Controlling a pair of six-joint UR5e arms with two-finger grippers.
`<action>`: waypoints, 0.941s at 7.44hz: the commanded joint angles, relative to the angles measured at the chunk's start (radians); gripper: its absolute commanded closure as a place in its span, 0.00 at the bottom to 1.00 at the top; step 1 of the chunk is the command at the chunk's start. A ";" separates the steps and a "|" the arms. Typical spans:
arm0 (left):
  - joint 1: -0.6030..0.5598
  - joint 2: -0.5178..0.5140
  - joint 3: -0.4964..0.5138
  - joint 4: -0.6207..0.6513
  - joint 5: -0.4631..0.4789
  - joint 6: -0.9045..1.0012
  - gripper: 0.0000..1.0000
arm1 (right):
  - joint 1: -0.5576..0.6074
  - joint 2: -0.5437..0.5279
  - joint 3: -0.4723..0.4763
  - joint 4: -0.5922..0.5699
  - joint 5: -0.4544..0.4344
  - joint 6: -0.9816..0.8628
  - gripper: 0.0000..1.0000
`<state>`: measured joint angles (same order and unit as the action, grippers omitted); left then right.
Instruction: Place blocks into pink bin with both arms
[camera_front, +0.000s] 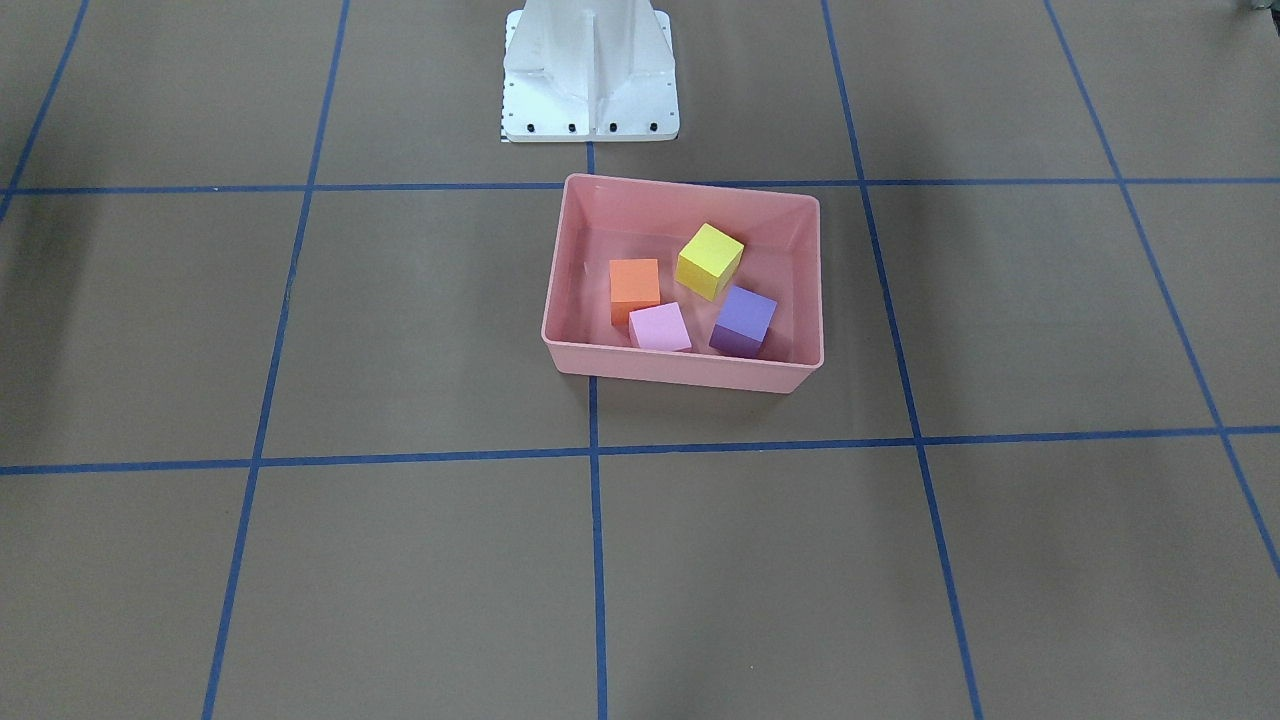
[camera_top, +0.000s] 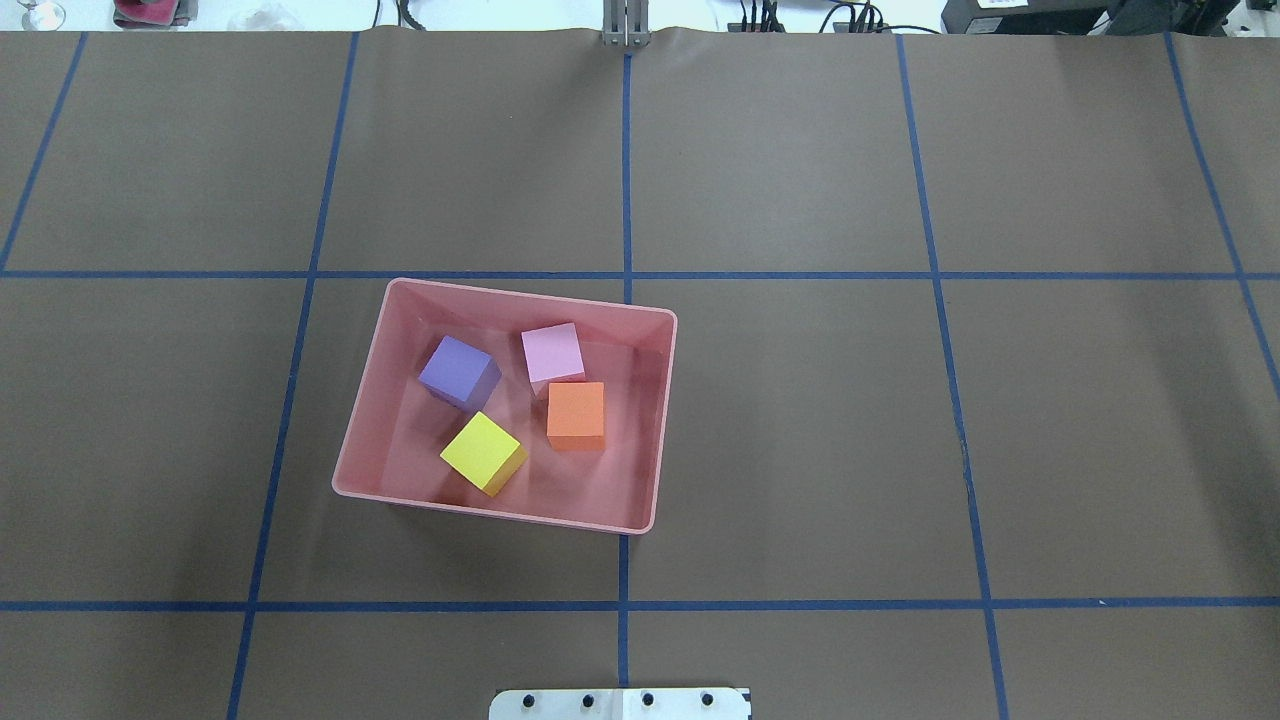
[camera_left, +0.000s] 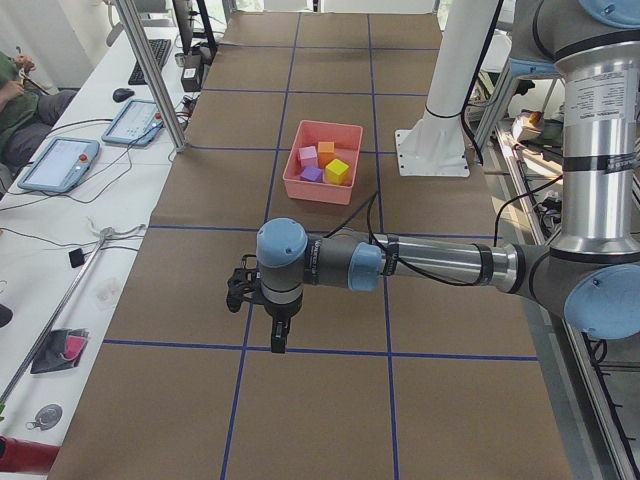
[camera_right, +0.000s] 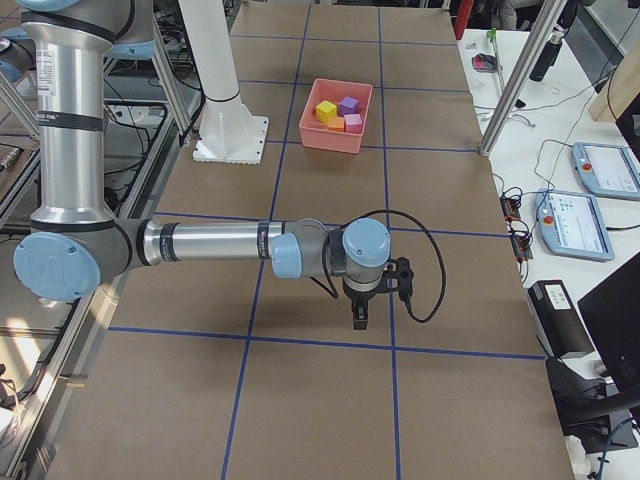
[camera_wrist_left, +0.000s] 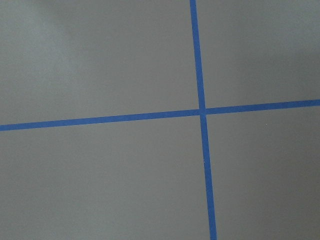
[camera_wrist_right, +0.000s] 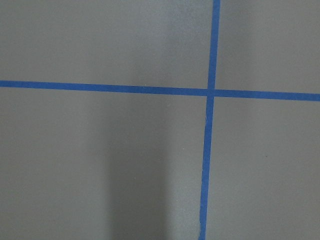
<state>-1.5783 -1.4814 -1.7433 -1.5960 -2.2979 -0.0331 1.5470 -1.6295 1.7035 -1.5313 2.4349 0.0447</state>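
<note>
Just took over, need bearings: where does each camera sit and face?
Front-facing: across the table, facing the white base; no arms.
Overhead: behind the robot, looking forward; base edge only.
Exterior left: table's left end; left arm, left gripper near.
Exterior right: right end; right arm, right gripper near.
Left wrist: straight down on taped table.
Right wrist: same.
Shared: all four exterior views show the pink bin.

Left claw (camera_left: 277, 343) and right claw (camera_right: 360, 321) point down (grip unclear).

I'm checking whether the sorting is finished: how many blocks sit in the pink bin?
4, all in the pink bin: yellow block nearest the robot, purple block far left, pink-lilac block far centre, orange block on the right. None seems hidden.
</note>
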 joint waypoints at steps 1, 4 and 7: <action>0.000 0.001 0.004 0.002 0.000 -0.001 0.00 | 0.010 -0.001 0.025 -0.001 -0.017 -0.003 0.00; 0.000 -0.003 0.005 0.002 0.000 -0.001 0.00 | 0.008 -0.003 0.022 0.000 -0.022 -0.006 0.00; 0.001 -0.008 0.010 0.002 0.002 -0.001 0.00 | 0.008 -0.004 0.024 0.000 -0.023 -0.006 0.00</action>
<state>-1.5777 -1.4884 -1.7344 -1.5938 -2.2969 -0.0337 1.5555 -1.6325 1.7266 -1.5310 2.4127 0.0384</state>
